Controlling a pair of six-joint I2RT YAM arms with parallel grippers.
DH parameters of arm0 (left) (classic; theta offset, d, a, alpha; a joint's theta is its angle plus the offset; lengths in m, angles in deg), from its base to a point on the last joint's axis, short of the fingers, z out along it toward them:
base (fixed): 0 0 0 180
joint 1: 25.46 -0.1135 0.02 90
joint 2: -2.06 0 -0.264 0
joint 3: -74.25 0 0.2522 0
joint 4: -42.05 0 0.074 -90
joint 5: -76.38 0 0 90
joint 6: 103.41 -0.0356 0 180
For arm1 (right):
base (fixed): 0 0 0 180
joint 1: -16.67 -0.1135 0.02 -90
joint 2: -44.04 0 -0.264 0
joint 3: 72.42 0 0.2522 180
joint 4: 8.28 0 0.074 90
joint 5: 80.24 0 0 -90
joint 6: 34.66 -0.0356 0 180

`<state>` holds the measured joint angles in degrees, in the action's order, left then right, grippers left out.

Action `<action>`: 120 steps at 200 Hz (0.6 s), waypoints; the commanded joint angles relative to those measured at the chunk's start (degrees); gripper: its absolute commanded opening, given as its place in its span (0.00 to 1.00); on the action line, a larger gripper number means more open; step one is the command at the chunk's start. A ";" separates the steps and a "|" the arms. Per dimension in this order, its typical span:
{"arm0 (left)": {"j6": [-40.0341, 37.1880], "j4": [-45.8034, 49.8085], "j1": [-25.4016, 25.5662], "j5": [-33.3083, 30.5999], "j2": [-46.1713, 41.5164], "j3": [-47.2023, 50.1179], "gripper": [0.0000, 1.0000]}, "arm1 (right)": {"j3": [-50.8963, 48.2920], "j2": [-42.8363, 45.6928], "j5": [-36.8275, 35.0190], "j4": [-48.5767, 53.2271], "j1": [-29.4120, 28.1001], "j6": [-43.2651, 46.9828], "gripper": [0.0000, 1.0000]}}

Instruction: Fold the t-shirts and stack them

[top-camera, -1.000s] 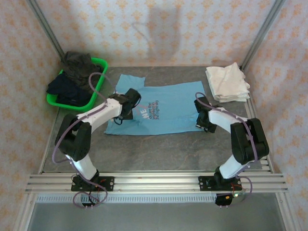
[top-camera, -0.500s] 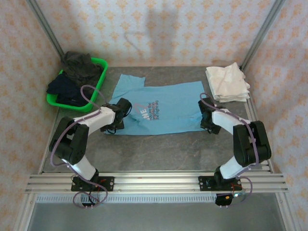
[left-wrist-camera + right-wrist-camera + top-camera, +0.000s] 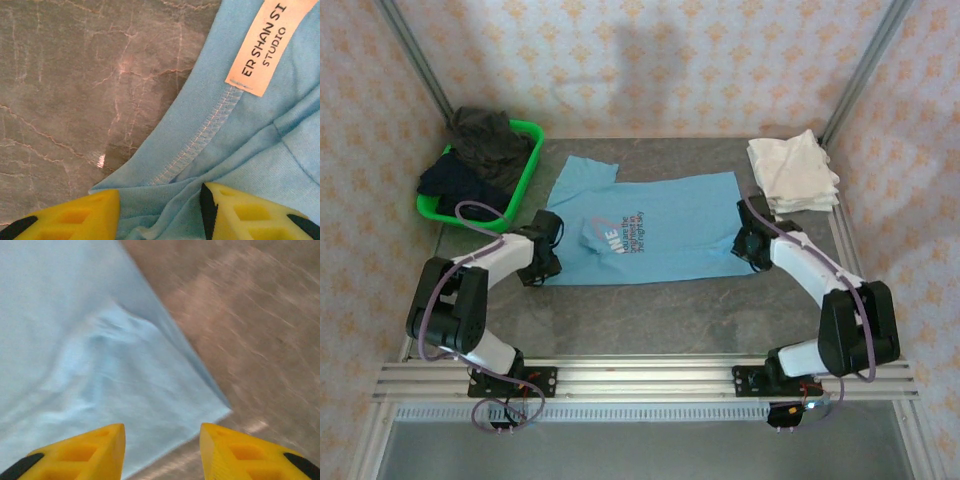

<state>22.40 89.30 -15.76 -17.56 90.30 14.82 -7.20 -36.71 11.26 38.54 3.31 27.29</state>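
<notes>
Sky-blue tee (image 3: 670, 230) lies long-axis left-to-right — left fingers (image 3: 70, 220) half-open astride its collar end, right fingers (image 3: 245, 450) half-open astride the near hem corner — neither clamped on cloth.

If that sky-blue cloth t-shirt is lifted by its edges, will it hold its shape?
Probably not: the sky-blue t-shirt lies flat yet wrinkles near its collar, so it should sag and drape. It looks thin and light, likely dragging on the grey table.
</notes>
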 commanded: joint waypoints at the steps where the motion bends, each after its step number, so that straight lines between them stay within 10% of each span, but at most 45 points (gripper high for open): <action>1: 0.04 1.83 -1.08 1.00 0.04 1.48 0.47 | 3.06 -6.47 4.36 -4.51 -0.17 2.21 0.40; 50: -0.71 1.60 -3.73 1.31 -0.53 2.16 0.45 | 6.42 -19.24 1.46 -4.71 6.04 1.69 0.25; 96: -1.52 1.21 -5.54 3.47 -3.09 2.10 0.46 | 4.46 -15.86 6.54 -5.98 8.62 1.54 0.42; 120: -1.17 3.28 -2.21 1.68 -7.61 -0.89 0.64 | 2.68 -11.11 6.34 -5.23 7.88 1.42 0.45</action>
<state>21.37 88.93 -20.51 -13.74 87.40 15.97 -2.56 -53.43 17.29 31.61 11.94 29.04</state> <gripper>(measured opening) 0.565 0.436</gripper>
